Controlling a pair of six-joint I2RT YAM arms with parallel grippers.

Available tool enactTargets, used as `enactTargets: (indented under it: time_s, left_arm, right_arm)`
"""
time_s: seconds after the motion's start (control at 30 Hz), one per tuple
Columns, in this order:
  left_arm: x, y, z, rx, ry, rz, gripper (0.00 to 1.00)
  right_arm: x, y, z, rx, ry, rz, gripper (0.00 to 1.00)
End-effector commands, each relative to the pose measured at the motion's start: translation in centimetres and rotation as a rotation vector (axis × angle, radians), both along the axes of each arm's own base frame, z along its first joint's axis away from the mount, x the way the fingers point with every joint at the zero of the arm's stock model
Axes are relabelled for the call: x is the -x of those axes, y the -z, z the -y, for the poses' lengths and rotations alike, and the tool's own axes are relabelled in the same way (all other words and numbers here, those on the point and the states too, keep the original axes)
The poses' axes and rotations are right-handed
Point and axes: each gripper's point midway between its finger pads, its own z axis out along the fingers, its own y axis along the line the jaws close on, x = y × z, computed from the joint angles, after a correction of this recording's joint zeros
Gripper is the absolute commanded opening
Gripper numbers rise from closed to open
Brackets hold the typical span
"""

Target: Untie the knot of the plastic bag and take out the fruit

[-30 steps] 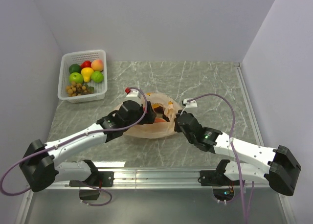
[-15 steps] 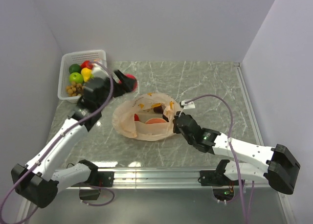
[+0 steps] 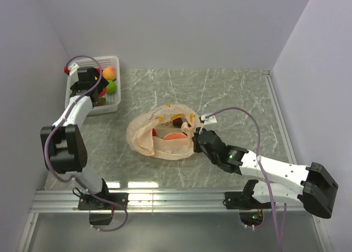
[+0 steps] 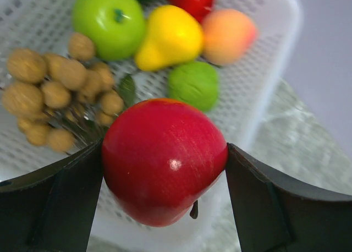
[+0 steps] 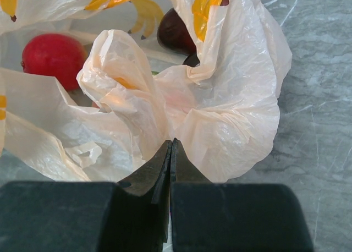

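The plastic bag [image 3: 144, 136] lies open at the table's middle; no knot is in view. Inside it I see a dark purple fruit [image 5: 175, 31], a red fruit [image 5: 54, 53] and a red-orange piece [image 3: 175, 136]. My right gripper [image 5: 171, 144] is shut on a fold of the bag's right edge [image 5: 231, 114]. At the far left, my left gripper [image 4: 165, 153] hangs above the white basket [image 4: 264, 59], both fingers pressed against a red apple [image 4: 165, 175]. From above, that gripper [image 3: 94, 87] covers part of the basket.
The basket [image 3: 113, 62] holds a green apple [image 4: 109, 21], a yellow pear [image 4: 169, 36], a peach-coloured fruit [image 4: 228, 34], a small green fruit [image 4: 193, 84] and a cluster of tan balls [image 4: 55, 92]. Walls stand close on the left, back and right.
My left arm has swung from the bag to the far-left basket, carrying the red apple. The right gripper has kept its hold on the bag's edge.
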Motion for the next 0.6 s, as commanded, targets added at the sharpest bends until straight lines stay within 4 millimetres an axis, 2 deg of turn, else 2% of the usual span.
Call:
enactTargets:
  time_s: [0.0, 0.03, 0.1, 0.13, 0.17, 0.2, 0.23, 0.27, 0.33, 0.4, 0.53, 0.57]
  left_arm:
    - [-2.0, -2.4, -2.9, -0.061, -0.042, 0.039, 0.51]
    - [-2.2, -2.5, -3.3, -0.060, -0.047, 0.039, 0.67]
    - [-2.0, -2.6, -3.6, -0.046, -0.052, 0.044, 0.83]
    - [-1.7, -2.4, -3.6, -0.046, -0.054, 0.051, 0.95]
    - [-1.3, -2.5, -3.5, -0.043, -0.055, 0.063, 0.99]
    - [-0.7, -3.7, -3.4, -0.047, -0.057, 0.098, 0.99]
    - [-0.1, -3.1, -3.4, -0.048, -0.061, 0.088, 0.99]
    - [0.6, -3.8, -3.3, -0.042, -0.064, 0.098, 0.99]
    - [1.7, -3.5, -2.9, -0.027, -0.055, 0.068, 0.99]
    - [2.7, -4.7, -1.9, -0.002, -0.016, 0.096, 0.99]
    - [5.2, -6.3, 2.0, 0.041, 0.133, 0.122, 0.99]
    - [5.7, -6.7, 4.1, 0.051, 0.196, 0.129, 0.99]
  right_arm:
    - [0.0, -2.4, -0.8, -0.041, -0.025, 0.040, 0.00]
    - [0.0, -2.5, -0.9, -0.044, -0.026, 0.040, 0.00]
    - [0.1, -2.3, -1.0, -0.040, -0.033, 0.034, 0.00]
    - [0.0, -2.4, -1.1, -0.036, -0.035, 0.032, 0.00]
    - [0.1, -2.2, -1.1, -0.028, -0.039, 0.027, 0.00]
    - [0.1, -2.1, -1.0, -0.018, -0.041, 0.020, 0.00]
    - [0.1, -2.2, -1.1, -0.014, -0.043, 0.019, 0.00]
    - [0.2, -1.9, -1.1, -0.005, -0.045, 0.012, 0.00]
    - [0.1, -2.2, -1.3, -0.006, -0.052, 0.009, 0.00]
    - [0.1, -2.0, -1.4, 0.014, -0.054, -0.002, 0.00]
    - [-0.7, -2.6, -1.3, 0.011, -0.008, 0.010, 0.00]
    - [-0.7, -2.6, -1.3, 0.013, -0.003, 0.012, 0.00]
